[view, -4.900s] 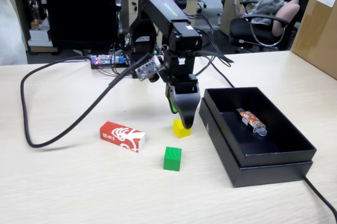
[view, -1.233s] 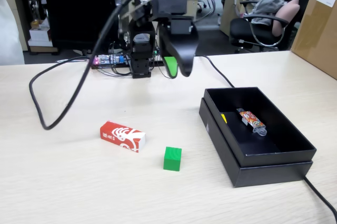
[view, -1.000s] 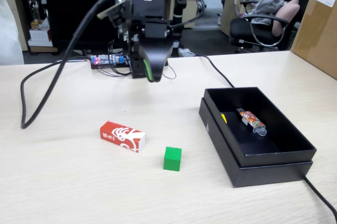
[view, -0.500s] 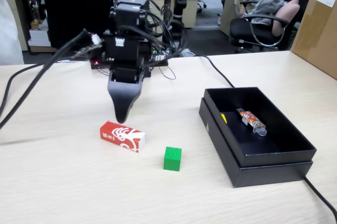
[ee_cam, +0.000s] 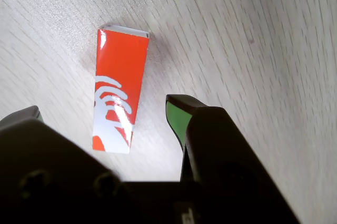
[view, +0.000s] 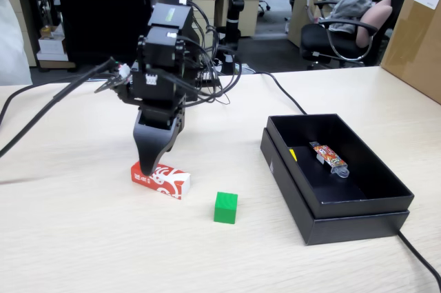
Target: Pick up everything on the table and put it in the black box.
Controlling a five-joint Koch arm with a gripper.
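- Toward the right edge of the table (view: pixel 83 238) we see the black box (view: pixel 358 214), a yellow cube (view: pixel 293 154) and a wrapped packet (view: pixel 329 158) inside.
- Mid-table, the gripper (view: pixel 150 167) hangs over the red carton (view: pixel 165 181); its jaws stand parted around it, not clamped.
- Between carton and box we see the green cube (view: pixel 225 207).

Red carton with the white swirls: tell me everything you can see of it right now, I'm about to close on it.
The long red carton with white swirl marks is a glossy rectangular box with white end faces, seemingly card. It lies flat on the light beige wood-grain table, left of the green cube in the fixed view. The open tool is low over its left end; in the wrist view the carton sits between the jaws. Contact cannot be told.
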